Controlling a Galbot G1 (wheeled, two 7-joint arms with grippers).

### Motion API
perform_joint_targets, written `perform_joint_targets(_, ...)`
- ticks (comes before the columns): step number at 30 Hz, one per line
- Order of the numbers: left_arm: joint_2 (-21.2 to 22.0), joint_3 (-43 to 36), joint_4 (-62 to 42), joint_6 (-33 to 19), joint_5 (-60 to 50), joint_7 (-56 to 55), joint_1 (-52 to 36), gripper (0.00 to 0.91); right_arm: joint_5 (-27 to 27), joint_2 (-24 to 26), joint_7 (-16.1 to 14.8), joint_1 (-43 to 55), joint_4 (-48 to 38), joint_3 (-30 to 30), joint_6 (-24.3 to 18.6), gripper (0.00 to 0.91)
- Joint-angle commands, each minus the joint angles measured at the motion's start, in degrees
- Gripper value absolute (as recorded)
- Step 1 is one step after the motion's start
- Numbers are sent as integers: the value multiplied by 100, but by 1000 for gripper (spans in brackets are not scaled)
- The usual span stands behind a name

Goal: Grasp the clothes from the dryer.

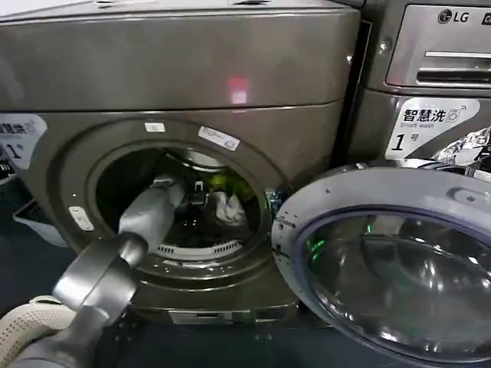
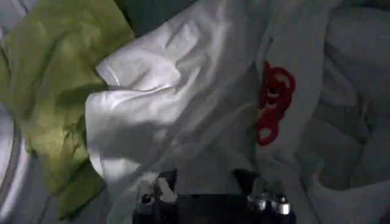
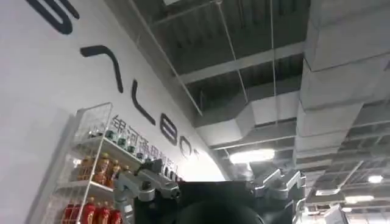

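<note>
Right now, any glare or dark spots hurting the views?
Head view: the dryer drum is dark around the left gripper, and the open door glass carries green reflections. Left wrist view: dim, with shadowed folds across the clothes. Right wrist view: bright ceiling lights flare.

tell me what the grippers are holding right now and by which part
Nothing, as far as shows. The left gripper is inside the bronze-grey front-loading dryer, open against the white cloth with the red mark. The right gripper points at the ceiling, open and bare.
</note>
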State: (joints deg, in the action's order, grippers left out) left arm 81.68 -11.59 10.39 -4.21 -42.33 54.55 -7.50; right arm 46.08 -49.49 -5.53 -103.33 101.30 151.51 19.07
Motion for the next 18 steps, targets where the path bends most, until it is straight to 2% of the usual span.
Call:
perform_joint_targets(1,-36,-11,40,-64,202,113,-16,0,-6,6,9,3,-15,-3,-9,907)
perform_joint_targets(4,-53,324,162,16,486,-48,22,0,-6,1,14,-7,-19,3,-12,907)
perform_joint_targets(12,-204,1244,1185,508,2438,-1410,456,0,-9,9,26,43,20,-71,-13,907)
perform_joint_targets(18,-239,1813,2224,821,4595,-2753,1282,0,2,63,48,41,2,-71,-27,907)
